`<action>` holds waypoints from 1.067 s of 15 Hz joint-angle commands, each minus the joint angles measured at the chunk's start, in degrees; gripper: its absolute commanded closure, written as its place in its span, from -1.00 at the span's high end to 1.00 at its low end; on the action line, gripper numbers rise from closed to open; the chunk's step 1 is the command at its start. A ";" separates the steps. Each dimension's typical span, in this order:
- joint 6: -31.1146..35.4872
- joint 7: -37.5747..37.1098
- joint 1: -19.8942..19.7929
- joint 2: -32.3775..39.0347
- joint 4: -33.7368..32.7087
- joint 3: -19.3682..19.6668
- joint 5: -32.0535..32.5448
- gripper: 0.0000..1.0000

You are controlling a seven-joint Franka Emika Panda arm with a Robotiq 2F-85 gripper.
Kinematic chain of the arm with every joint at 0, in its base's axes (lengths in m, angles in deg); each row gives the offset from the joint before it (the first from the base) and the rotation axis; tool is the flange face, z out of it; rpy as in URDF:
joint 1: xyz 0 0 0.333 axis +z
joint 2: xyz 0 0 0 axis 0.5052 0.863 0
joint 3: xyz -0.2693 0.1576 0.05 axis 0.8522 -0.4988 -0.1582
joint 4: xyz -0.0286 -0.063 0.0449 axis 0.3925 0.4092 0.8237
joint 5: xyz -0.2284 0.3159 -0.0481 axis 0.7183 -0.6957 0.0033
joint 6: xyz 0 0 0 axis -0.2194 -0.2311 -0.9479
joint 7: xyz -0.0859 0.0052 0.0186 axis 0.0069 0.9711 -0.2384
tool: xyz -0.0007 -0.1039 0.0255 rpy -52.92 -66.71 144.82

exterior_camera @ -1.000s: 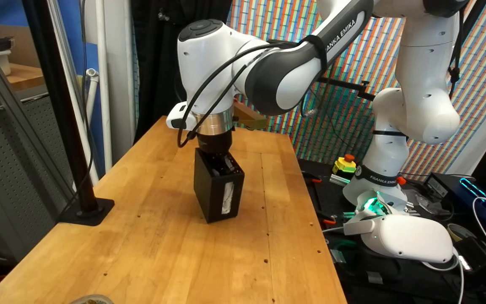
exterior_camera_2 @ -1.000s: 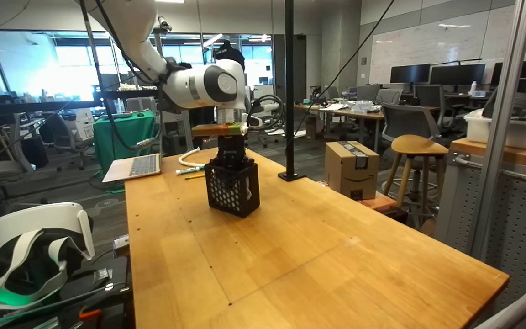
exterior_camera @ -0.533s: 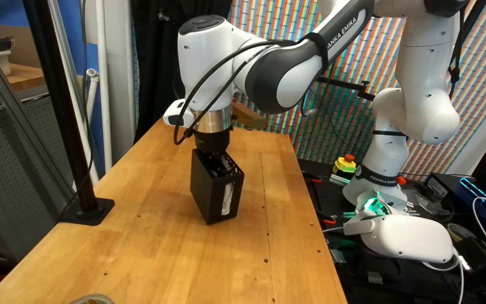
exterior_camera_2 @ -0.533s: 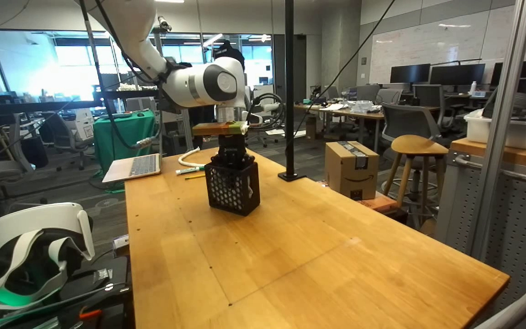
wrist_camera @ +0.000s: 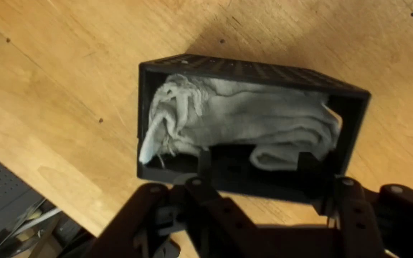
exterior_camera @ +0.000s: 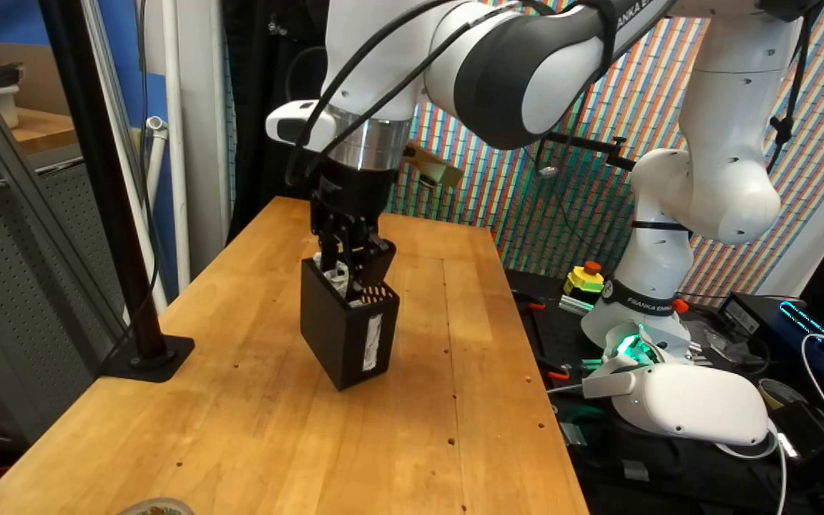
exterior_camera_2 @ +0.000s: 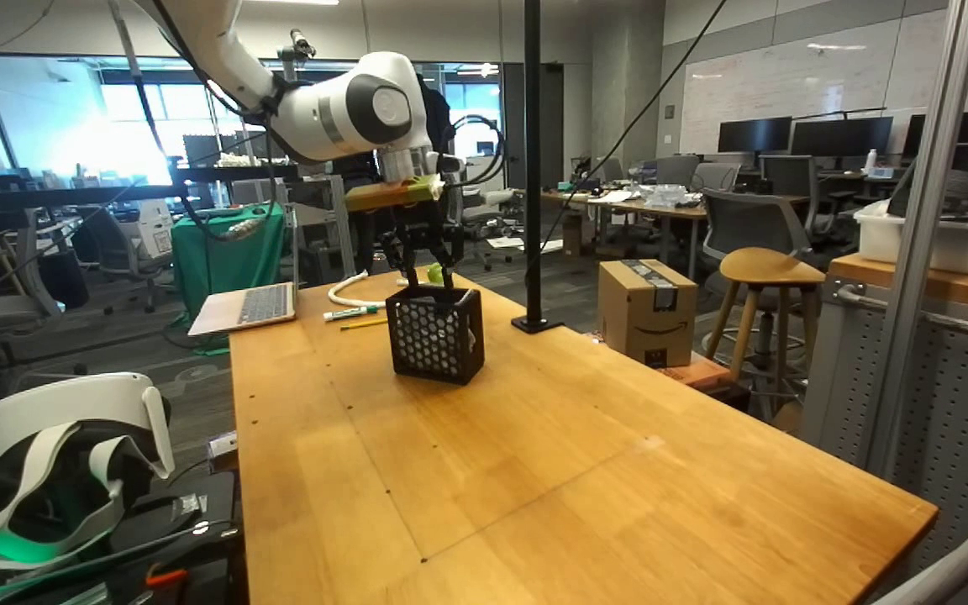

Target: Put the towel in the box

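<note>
The box (exterior_camera: pixel 325 336), black with honeycomb holes on a broad face, stands upright on the wooden table in both exterior views. Inside it lies the towel (wrist_camera: pixel 264 114), pale grey and folded, filling most of the opening in the wrist view. A strip of it also shows through a slot in the box's narrow side. My gripper (exterior_camera_2: pixel 431 286) points down at the box's mouth with its fingers apart. In the wrist view the gripper (wrist_camera: pixel 255 157) has a gap between its fingertips, over the box's near inner edge; the right fingertip overlaps a towel fold, contact unclear.
A black post (exterior_camera_2: pixel 532 185) rises from the table's edge beside the box. Behind the box lie a laptop (exterior_camera_2: pixel 259 307), a marker (exterior_camera_2: pixel 349 313), a yellow pencil (exterior_camera_2: pixel 364 323) and a white curved cable (exterior_camera_2: pixel 345 294). A round dish-like thing (exterior_camera: pixel 157 508) sits at the frame's bottom edge.
My gripper has risen from deep in the box to its mouth, and its fingers have spread. The box has shifted slightly along the table. The towel stays inside.
</note>
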 commanded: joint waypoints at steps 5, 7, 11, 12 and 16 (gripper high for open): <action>2.62 -1.74 2.00 -2.89 -0.03 0.18 4.29 1.00; 2.36 -2.52 2.08 -2.06 -0.56 0.49 6.23 1.00; 1.41 -3.41 1.56 -0.02 -1.62 1.63 8.00 1.00; 1.35 -3.33 1.38 0.38 -1.68 1.99 7.83 1.00; 1.24 -3.24 1.05 1.79 -1.94 3.33 7.77 0.99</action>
